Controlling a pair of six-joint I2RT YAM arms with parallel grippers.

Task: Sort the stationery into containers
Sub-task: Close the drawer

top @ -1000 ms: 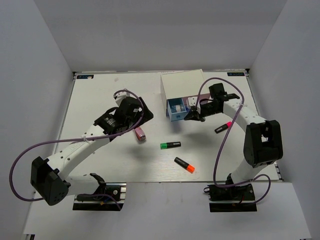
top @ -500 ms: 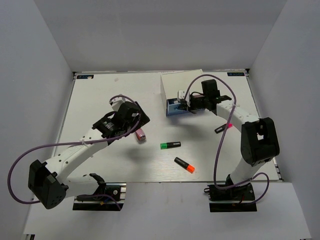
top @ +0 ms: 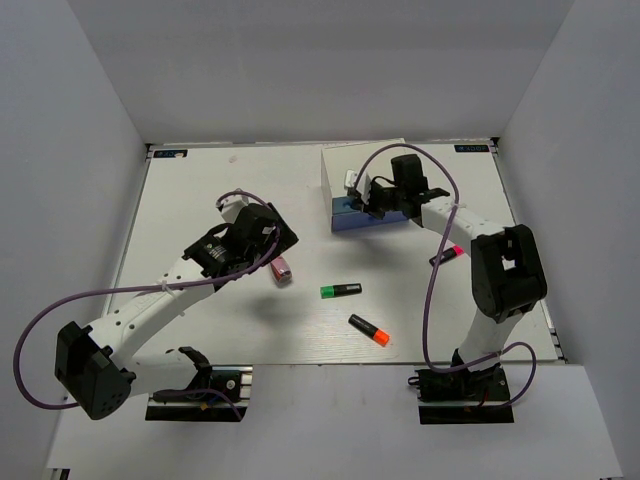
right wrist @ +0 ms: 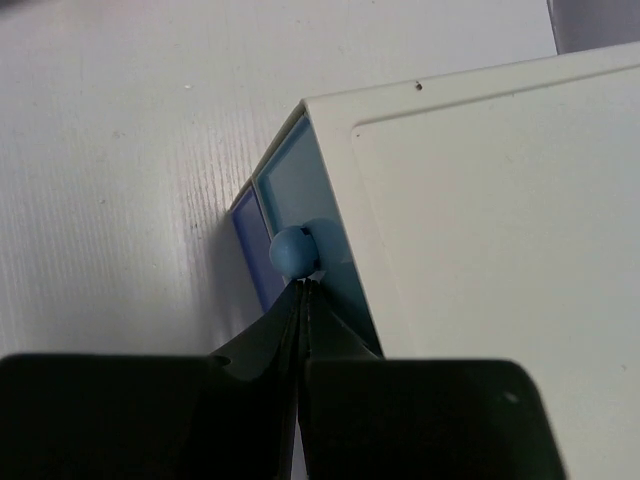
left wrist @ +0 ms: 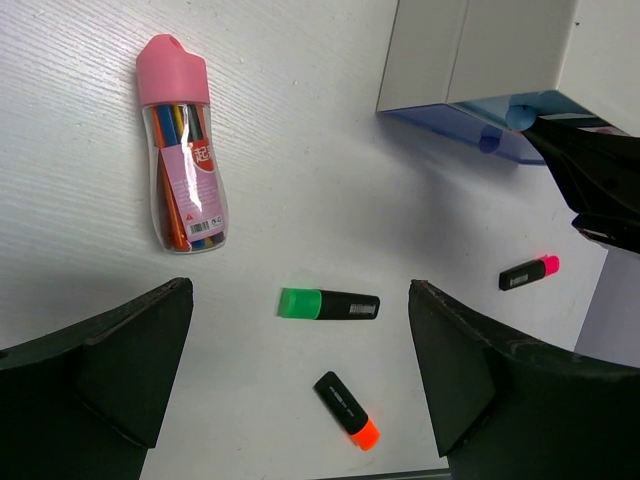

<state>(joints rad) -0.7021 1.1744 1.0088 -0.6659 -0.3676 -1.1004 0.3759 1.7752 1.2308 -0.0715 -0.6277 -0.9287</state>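
The white drawer box [top: 365, 170] stands at the back, right of centre. My right gripper [top: 360, 204] is shut, and its tips [right wrist: 303, 284] press against the light-blue upper drawer's knob [right wrist: 293, 250]. That drawer sits pushed into the box. The blue-violet lower drawer [right wrist: 248, 245] shows beside it. My left gripper [top: 250, 238] is open and empty above the table [left wrist: 300, 385]. The pink-capped oblong pen case [top: 281, 268] lies just right of it. The green [top: 340, 291], orange [top: 369, 331] and pink [top: 447, 254] highlighters lie on the table. The grey-blue piece is not visible.
In the left wrist view the pen case [left wrist: 180, 160] lies at the upper left. The green highlighter [left wrist: 328, 304] and the orange one [left wrist: 347, 410] lie between my fingers. The box [left wrist: 480, 50] is at the top right. White walls enclose the table.
My right gripper has moved up and left and pushed the open light-blue drawer back into the box. My left gripper has drifted slightly towards the near edge.
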